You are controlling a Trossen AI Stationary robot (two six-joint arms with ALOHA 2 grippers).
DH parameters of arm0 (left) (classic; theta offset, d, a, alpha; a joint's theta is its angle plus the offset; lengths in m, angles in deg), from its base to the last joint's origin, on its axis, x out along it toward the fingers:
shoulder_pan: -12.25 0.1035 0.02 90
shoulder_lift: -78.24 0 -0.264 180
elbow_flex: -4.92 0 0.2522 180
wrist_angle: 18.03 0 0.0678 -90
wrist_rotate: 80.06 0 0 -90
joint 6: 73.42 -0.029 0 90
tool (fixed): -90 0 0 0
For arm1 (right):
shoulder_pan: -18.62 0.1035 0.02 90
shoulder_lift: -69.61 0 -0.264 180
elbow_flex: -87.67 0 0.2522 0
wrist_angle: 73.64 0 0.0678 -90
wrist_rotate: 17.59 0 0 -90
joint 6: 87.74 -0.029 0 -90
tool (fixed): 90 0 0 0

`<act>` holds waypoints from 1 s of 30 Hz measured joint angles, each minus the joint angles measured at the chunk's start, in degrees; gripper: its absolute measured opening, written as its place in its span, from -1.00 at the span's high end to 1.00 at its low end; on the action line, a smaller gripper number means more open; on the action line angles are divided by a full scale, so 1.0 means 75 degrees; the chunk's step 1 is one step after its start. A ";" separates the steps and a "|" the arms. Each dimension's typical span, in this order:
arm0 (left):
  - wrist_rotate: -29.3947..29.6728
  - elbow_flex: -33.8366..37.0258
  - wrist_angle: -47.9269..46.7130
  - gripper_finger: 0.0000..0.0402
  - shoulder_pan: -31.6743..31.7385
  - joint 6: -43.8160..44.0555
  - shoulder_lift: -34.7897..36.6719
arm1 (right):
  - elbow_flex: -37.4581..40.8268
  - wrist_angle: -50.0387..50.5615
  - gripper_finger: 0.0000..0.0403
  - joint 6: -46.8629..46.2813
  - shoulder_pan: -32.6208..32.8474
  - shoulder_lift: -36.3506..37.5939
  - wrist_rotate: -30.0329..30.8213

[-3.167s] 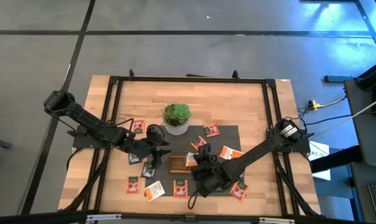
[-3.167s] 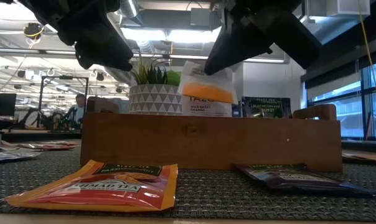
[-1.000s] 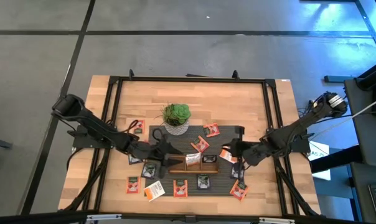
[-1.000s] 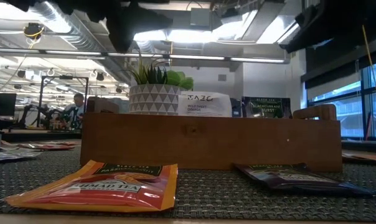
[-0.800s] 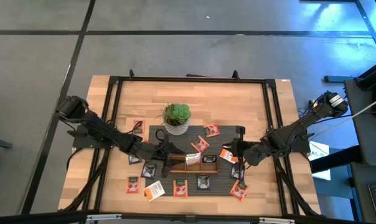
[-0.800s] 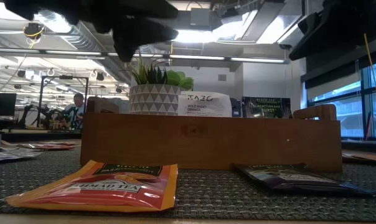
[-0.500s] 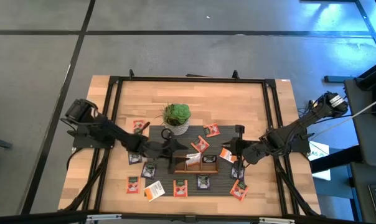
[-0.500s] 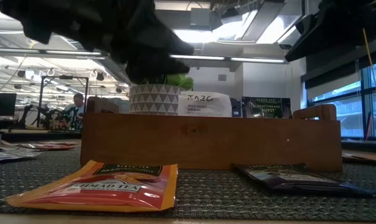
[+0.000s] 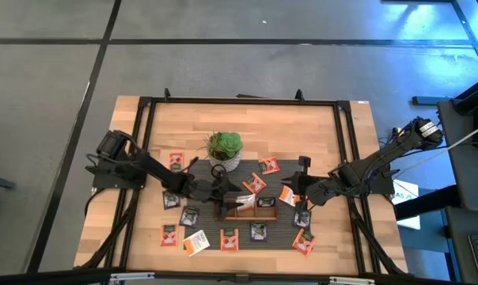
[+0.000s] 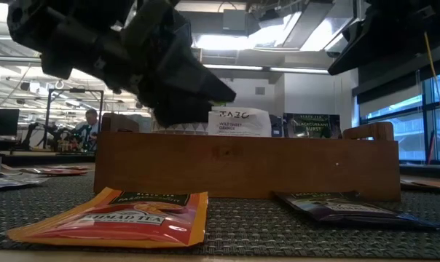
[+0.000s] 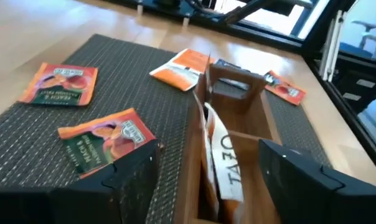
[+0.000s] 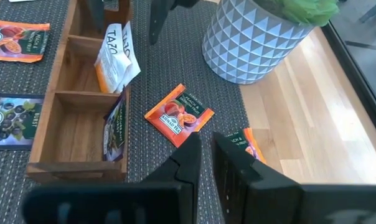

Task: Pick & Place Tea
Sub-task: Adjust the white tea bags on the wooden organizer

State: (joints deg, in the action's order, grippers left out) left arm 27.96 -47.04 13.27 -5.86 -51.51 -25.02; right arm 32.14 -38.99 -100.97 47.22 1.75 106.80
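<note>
Left gripper (image 9: pixel 237 197) hangs with jaws spread, empty, directly over the wooden tray (image 9: pixel 264 214). A white-and-orange tea bag (image 11: pixel 220 163) leans upright in the tray's middle compartment; others lie scattered on the mat. Risk: descending, a finger could clip the tray wall or topple that bag. Right gripper (image 12: pixel 203 163) waits right of the tray, nearly closed, empty.

Left gripper (image 9: pixel 233 195) sits mid-frame, fingers spread wide; right gripper (image 9: pixel 296 188) waits right of centre, fingers nearly together.

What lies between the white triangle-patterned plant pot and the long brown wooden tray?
An orange-red square tea sachet lies flat on the dark woven mat between them; the right wrist view shows it.
</note>
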 joint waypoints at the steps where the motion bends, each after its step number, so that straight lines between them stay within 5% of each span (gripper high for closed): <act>1: 0.0000 0.0000 0.0051 -0.31 0.0000 -0.0003 -0.0042 | 0.0000 0.0003 0.78 0.0002 0.0000 0.0000 0.0000; 18: -0.0168 0.0000 0.0023 -0.31 -0.0020 0.0557 -0.0047 | 0.0000 0.0024 0.78 0.0006 0.0000 0.0000 0.0000; 30: -0.0221 -0.0564 0.0009 -0.30 -0.0021 -0.0091 -0.0540 | 0.0000 0.0007 0.78 0.0008 0.0000 -0.0003 0.0003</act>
State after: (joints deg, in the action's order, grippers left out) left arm 26.30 -51.27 13.34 -6.02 -52.19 -29.07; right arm 32.15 -38.94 -100.91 47.22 1.73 106.83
